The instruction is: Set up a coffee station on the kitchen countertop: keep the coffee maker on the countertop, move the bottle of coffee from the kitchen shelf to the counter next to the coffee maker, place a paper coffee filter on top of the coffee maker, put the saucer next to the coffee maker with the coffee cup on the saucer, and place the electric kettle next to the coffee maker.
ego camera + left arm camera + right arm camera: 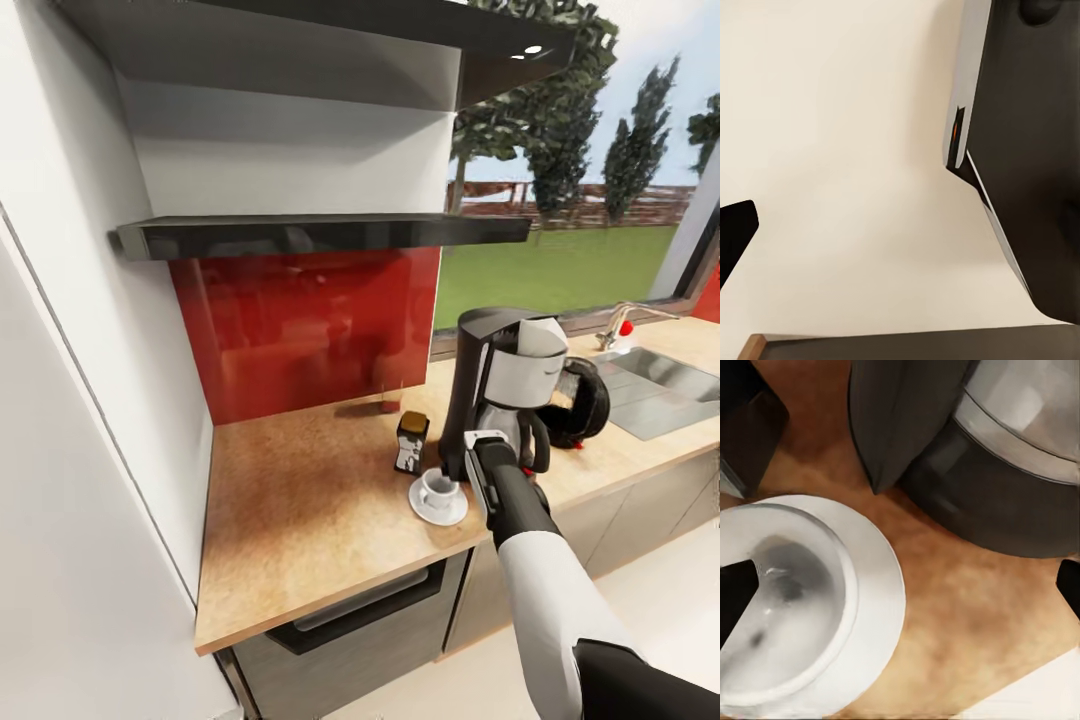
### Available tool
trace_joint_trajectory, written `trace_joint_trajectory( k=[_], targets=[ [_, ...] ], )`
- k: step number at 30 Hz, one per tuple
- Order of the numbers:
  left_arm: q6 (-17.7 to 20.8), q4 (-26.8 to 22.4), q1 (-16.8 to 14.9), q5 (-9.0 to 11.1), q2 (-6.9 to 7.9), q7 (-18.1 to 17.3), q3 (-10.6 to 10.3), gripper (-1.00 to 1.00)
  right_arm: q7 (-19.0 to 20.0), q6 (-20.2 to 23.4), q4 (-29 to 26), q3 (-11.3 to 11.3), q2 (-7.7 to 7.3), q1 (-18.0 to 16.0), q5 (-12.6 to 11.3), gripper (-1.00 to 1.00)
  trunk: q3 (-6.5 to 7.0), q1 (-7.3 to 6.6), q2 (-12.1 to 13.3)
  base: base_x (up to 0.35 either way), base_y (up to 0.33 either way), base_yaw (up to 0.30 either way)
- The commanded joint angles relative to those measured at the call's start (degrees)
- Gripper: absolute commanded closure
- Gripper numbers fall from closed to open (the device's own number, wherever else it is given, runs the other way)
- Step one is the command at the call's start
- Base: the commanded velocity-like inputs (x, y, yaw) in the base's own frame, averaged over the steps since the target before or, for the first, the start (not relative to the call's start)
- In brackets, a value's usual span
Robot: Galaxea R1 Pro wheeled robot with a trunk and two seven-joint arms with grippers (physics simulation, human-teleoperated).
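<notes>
The black coffee maker [497, 385] stands on the wooden countertop [300, 510], and a white paper filter [540, 338] sits on top of it. Just behind it to the right is the black electric kettle [585, 402]. The coffee bottle [411, 441] stands at the maker's left. In front, the white cup [437, 489] rests on the saucer [438, 512]. My right gripper [470, 462] hovers open above the counter, between the saucer and the maker's base. The right wrist view looks down on the cup [780, 607], the saucer [881, 585], the carafe [1020, 472] and the bottle [746, 427].
A steel sink [660, 385] with a tap [625, 320] lies at the counter's right end. Dark shelves [320, 235] hang above the red backsplash [310, 330]. An oven [350, 620] sits under the counter. One left fingertip [735, 232] shows against a pale surface beside my dark body.
</notes>
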Motion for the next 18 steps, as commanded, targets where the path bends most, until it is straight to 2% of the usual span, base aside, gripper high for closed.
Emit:
trace_joint_trajectory(
  k=[1, 11, 18],
  targets=[
    [0.19, -0.14, 0.00, -0.44, -0.02, -0.34, 0.49, -1.00, -0.12, 0.17, -0.05, -0.15, 0.06, -0.06, -0.09, -1.00, -0.12, 0.02, -0.13, -0.194, 0.000, 0.000],
    [0.13, -0.14, -0.01, -0.44, -0.09, -0.34, 0.47, -1.00, -0.12, 0.17, -0.06, -0.15, 0.06, -0.06, -0.04, -1.00, -0.12, 0.02, -0.13, -0.310, -0.003, 0.000],
    [0.10, -0.14, -0.02, -0.44, -0.02, -0.34, 0.49, -1.00, -0.12, 0.17, -0.06, -0.16, 0.05, -0.06, 0.03, -1.00, -0.12, 0.02, -0.13, -0.295, -0.152, 0.000]
  ],
)
